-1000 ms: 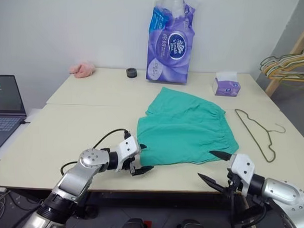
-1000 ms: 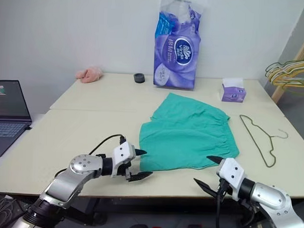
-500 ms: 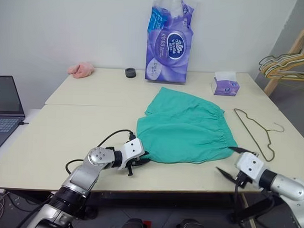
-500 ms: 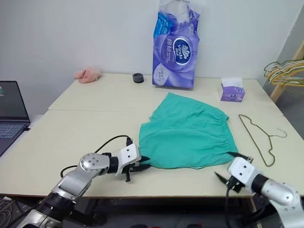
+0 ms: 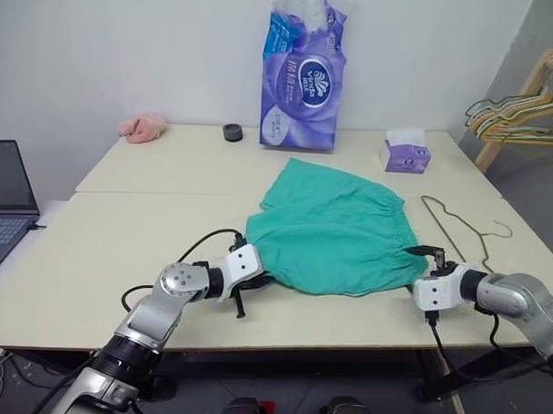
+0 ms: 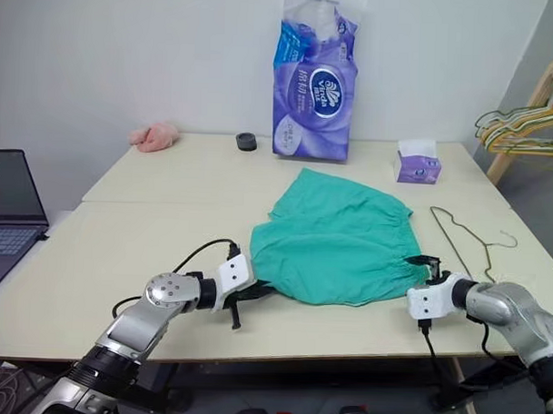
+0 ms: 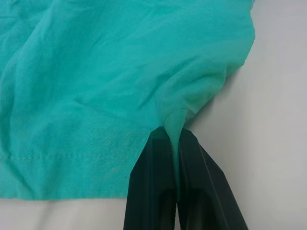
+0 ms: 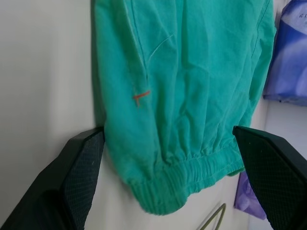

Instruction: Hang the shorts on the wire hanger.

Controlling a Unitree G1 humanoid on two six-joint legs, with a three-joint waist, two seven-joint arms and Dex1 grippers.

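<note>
The teal-green shorts [image 5: 332, 230] lie flat near the front edge of the table [image 5: 121, 247], a bit right of its middle. That's thin, floppy cloth with a gathered elastic waistband [image 8: 189, 179] on the right side. It looks light and not fragile, but it'll sag and fold the second it's lifted, so I reckon you want it held at two spread points rather than one. The waistband is the thickest, grippiest bit; the hems are just single-layer fabric that bunches.

The left gripper [image 7: 175, 143] is clamped tight on a pinch of cloth at the shorts' front-left corner; you can see the fold tented up between the black fingers [image 7: 148, 182]. The right gripper [image 8: 168, 143] sits at the front-right corner with its jaws spread wide, straddling the waistband end, gripping nothing yet.

The wire hanger [image 5: 457, 233] lies flat just beside the shorts toward the right edge, hook pointing right. It's thin, stiff and low-lying, so probably fiddly to pinch off the table.

Along the back edge are a purple tissue pack [image 5: 299, 72], a small tissue box [image 5: 405, 154], a black roll [image 5: 232, 132] and a pink cloth [image 5: 143, 127].
</note>
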